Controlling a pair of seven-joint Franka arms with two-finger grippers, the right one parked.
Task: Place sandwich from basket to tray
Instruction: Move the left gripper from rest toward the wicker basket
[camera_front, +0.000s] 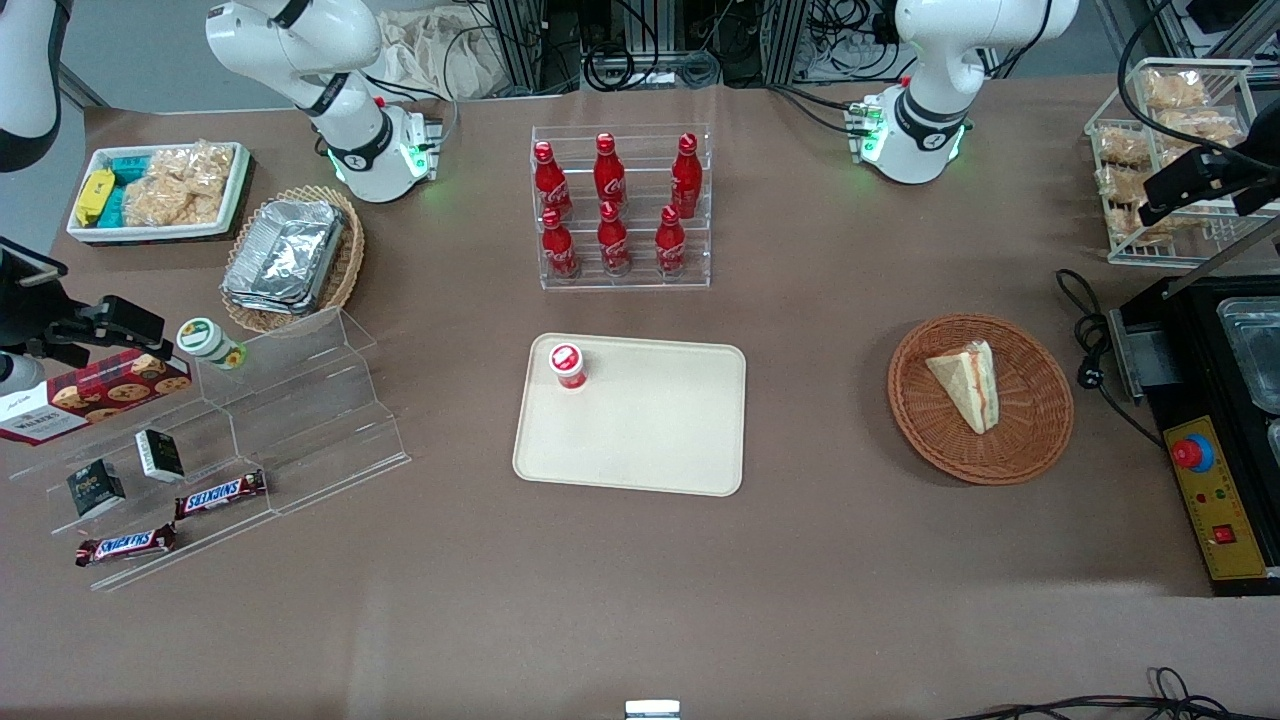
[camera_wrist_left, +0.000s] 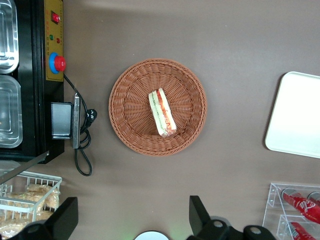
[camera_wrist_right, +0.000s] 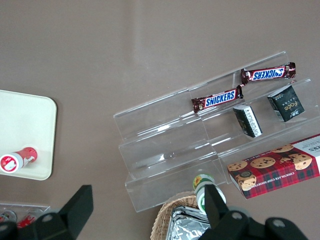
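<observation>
Approach step: your left gripper (camera_wrist_left: 131, 220) hangs high, fingers (camera_wrist_left: 199, 214) spread wide and empty. Below and ahead of the fingertips, the white triangular sandwich (camera_wrist_left: 162, 113) lies in the reddish-brown woven basket (camera_wrist_left: 127, 107) (untouched) — descend, straddle the wedge, then carry it to the cream rectangular tray (camera_front: 640, 440).

- Sandwich (camera_front: 967, 385) lying in the basket (camera_front: 1040, 440), on its side.
- Basket toward the working arm's end of the table, well apart from the tray (camera_front: 650, 440).
- Tray near the table's middle, nearer the front camera than the bottle rack (camera_front: 622, 208).
- Small cup (camera_front: 567, 364) standing on the tray, at the corner toward the rack and the parked arm's end.
- Control box (camera_front: 1215, 500) beside the basket, at the table's edge.
- Wire rack (camera_front: 1180, 150) of snacks farther from the front camera than the basket.
- Gripper (camera_wrist_left: 132, 217) high above the table, fingers (camera_wrist_left: 65, 217) spread wide, off to one side of the basket.
</observation>
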